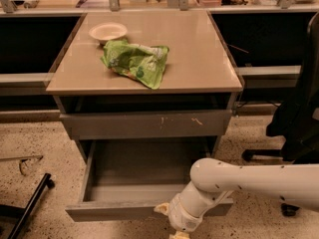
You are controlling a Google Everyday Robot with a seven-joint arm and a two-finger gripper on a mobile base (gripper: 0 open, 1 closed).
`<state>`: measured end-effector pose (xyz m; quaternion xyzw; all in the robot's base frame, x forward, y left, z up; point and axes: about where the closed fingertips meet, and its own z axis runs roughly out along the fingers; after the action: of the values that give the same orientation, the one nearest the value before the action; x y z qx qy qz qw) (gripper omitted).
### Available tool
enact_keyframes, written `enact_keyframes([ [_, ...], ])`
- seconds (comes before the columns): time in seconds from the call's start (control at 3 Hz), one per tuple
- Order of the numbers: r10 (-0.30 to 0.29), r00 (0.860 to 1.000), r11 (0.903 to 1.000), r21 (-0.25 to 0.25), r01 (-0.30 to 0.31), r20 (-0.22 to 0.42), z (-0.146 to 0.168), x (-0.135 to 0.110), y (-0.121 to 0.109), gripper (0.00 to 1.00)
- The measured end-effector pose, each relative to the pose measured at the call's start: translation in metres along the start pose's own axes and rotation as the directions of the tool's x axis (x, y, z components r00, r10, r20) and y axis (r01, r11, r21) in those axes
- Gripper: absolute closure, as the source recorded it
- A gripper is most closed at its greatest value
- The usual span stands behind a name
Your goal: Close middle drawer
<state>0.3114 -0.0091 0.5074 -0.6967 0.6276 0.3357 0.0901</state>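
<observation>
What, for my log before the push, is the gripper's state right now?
Gripper: fully open. It is low at the bottom edge of the view, just in front of the pulled-out middle drawer, and mostly in view.
</observation>
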Motion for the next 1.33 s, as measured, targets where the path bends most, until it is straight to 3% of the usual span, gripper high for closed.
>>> enact_keyframes([
  [0.67, -0.005, 1.000, 0.9998, -0.018, 0.006, 0.026, 0.014, 0.003, -0.004, 0.00],
  [1.33, -0.063, 0.985, 0.9980, 0.008, 0.063, 0.158, 0.057, 0.006, -0.063, 0.00],
])
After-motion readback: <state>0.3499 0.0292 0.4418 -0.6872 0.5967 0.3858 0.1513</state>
